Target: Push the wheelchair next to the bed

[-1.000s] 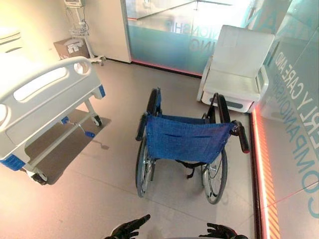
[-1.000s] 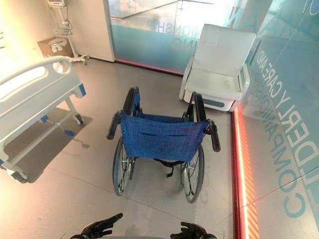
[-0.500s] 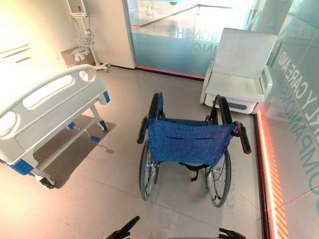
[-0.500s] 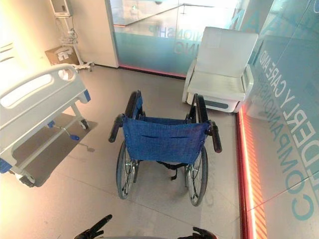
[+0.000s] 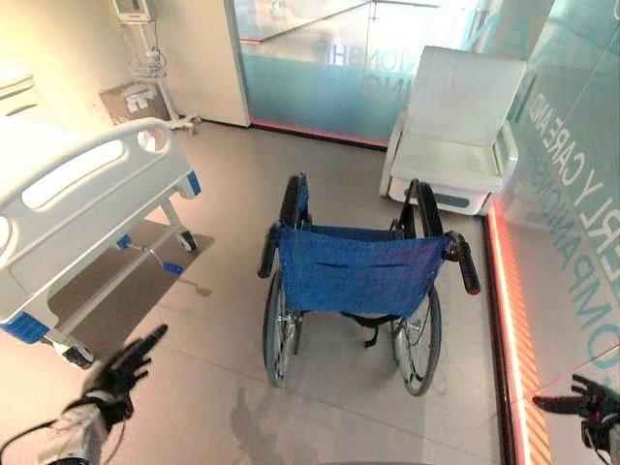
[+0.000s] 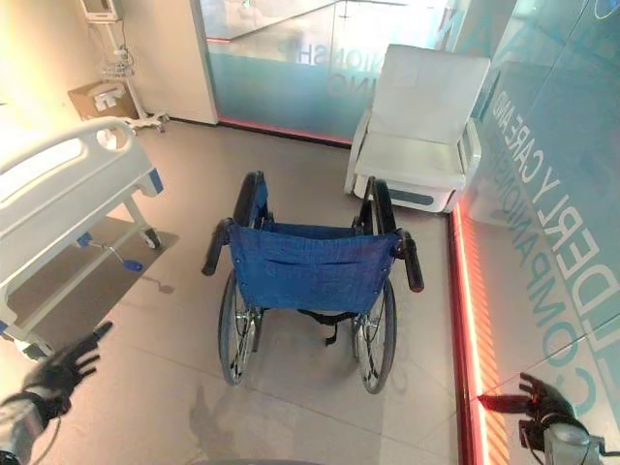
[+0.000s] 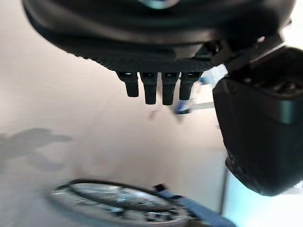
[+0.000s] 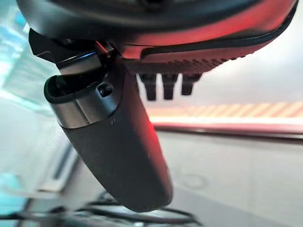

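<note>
The bed (image 5: 87, 208) stands at the left, the left robot hand (image 5: 124, 366) hovers near it with fingers spread, the blue wheelchair (image 5: 356, 273) sits mid-floor untouched, well apart from the bed, and the right robot hand (image 5: 581, 399) hangs spread.

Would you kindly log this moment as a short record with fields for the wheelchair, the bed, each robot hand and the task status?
wheelchair: blue-backed wheelchair in mid-floor, its back toward the camera, both push handles free
bed: white bed to the robot's left, apart from the wheelchair
armchair: white armchair beyond the wheelchair, by the glass wall
left robot hand: left robot hand open, fingers straight, holding nothing
right robot hand: right robot hand open, near the red floor strip
task status: wheelchair not yet gripped
</note>
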You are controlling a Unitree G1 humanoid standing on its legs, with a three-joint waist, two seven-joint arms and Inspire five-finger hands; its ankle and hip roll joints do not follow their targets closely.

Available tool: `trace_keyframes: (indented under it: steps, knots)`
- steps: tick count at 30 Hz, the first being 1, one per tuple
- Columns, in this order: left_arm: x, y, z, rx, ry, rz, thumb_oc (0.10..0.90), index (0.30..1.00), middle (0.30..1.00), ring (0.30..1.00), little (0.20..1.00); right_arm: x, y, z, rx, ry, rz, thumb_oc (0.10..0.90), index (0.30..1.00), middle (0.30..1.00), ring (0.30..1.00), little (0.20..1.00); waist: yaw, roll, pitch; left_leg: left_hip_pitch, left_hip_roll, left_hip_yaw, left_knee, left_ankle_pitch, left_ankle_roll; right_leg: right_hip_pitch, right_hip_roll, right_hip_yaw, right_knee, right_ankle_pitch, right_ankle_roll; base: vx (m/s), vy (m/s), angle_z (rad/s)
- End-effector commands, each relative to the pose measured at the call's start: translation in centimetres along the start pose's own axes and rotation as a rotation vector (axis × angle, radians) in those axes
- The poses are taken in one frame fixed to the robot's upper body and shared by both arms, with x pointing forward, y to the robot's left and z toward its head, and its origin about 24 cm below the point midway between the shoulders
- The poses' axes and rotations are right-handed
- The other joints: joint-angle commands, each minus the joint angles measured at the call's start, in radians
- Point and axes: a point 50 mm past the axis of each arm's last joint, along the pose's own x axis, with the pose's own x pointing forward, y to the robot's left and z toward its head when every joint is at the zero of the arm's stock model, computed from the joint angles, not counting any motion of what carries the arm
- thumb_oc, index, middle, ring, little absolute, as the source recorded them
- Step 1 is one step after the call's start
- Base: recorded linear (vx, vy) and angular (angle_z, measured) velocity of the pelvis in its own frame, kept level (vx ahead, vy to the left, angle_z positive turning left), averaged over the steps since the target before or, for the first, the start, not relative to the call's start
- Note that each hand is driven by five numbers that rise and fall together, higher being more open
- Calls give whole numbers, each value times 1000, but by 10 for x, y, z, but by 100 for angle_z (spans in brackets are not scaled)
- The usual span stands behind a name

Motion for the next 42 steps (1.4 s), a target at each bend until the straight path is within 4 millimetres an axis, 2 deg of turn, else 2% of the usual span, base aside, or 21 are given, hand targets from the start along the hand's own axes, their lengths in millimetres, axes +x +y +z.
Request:
trace_keyframes:
  steps: [1,2,3,4,7,8,9,10,11,12,14,18,19,24,28,35,42]
  knots:
    - [5,-11,93,-80,-357,-32,800,900,900,900,900,-6,-36,98,53,-308,-154,800,900,900,900,900,11,23,1,1,-4,70,12,-37,-50,-17,29,-1,13,15,-6,0,0,0]
    - [3,-13,108,-86,-408,-40,800,900,900,900,900,-9,-40,111,54,-352,-170,800,900,900,900,900,11,25,2,6,-4,68,13,-43,-51,-12,30,0,13,11,-5,35,26,2]
    - [0,-16,133,-98,-475,-53,800,900,900,900,900,-14,-44,134,50,-418,-187,800,900,900,900,900,12,25,-4,4,-4,66,11,-39,-52,-13,30,3,11,12,-6,31,21,2]
    - [0,-16,133,-99,-476,-52,800,900,900,900,900,-14,-44,134,51,-418,-187,800,900,900,900,900,12,25,-3,4,-4,66,11,-39,-52,-13,30,3,12,12,-6,0,0,0]
    - [-8,-27,179,-114,-606,-89,800,900,900,900,900,-29,-41,181,48,-570,-203,800,900,900,900,900,12,29,-13,6,-4,65,11,-42,-55,-6,32,7,10,6,-9,30,18,0]
    - [-11,-31,191,-116,-636,-100,800,900,900,900,900,-33,-39,196,60,-617,-201,800,900,900,900,900,12,31,-15,7,-4,64,11,-43,-56,-5,32,8,10,5,-10,31,18,-1]
    - [-11,-32,195,-119,-644,-104,800,900,900,900,900,-34,-38,199,65,-626,-198,800,900,900,900,900,12,31,-15,7,-4,64,11,-44,-56,-4,32,8,10,4,-10,35,19,-2]
    - [-15,-37,211,-125,-684,-137,800,900,900,900,900,-43,-35,220,82,-696,-189,800,900,900,900,900,13,32,-20,7,-5,65,11,-45,-56,-1,32,8,9,2,-10,0,0,0]
    - [-15,-38,212,-126,-686,-139,800,900,900,900,900,-44,-35,222,84,-704,-191,800,900,900,900,900,13,32,-20,8,-5,65,11,-46,-56,-1,32,8,9,2,-10,45,18,-2]
    - [-19,-44,225,-124,-718,-168,800,900,900,900,900,-53,-32,240,108,-768,-169,800,900,900,900,900,13,33,-24,9,-6,65,11,-47,-56,2,32,8,7,1,-9,39,11,0]
    - [-23,-54,238,-109,-741,-218,800,900,900,900,900,-64,-26,260,133,-835,-138,800,900,900,900,900,14,34,-30,10,-7,65,11,-51,-55,6,31,7,5,-1,-8,48,9,0]
    - [-28,-71,254,-105,-756,-324,800,900,900,900,900,-80,-17,283,139,-927,-107,800,900,900,900,900,13,35,-36,11,-10,66,11,-54,-55,9,32,7,3,-2,-8,18,3,0]
    - [-30,-81,259,-105,-760,-380,800,900,900,900,900,-86,-12,292,150,-960,-75,800,900,900,900,900,12,35,-38,11,-10,68,11,-54,-55,10,32,6,3,-3,-8,0,0,0]
    - [-35,-109,271,-64,-778,-486,800,900,900,900,900,-96,7,310,172,-1009,27,800,900,900,900,900,11,35,-44,9,-13,69,11,-55,-54,10,34,7,2,-5,-9,0,0,0]
    - [-40,-133,279,18,-799,-535,800,900,900,900,900,-101,35,321,223,-1006,165,800,900,900,900,900,11,33,-48,10,-15,69,11,-55,-54,13,35,5,2,-7,-11,0,0,0]
    - [-35,-160,276,183,-811,-475,800,900,900,900,900,-94,82,317,260,-901,351,800,900,900,900,900,12,29,-52,13,-16,70,11,-55,-52,20,34,-3,1,-11,-13,0,0,0]
    - [-32,-180,266,241,-816,-451,800,900,900,900,900,-86,110,305,271,-787,409,800,900,900,900,900,11,22,-52,17,-17,66,11,-54,-50,27,36,-3,1,-12,-15,0,0,0]
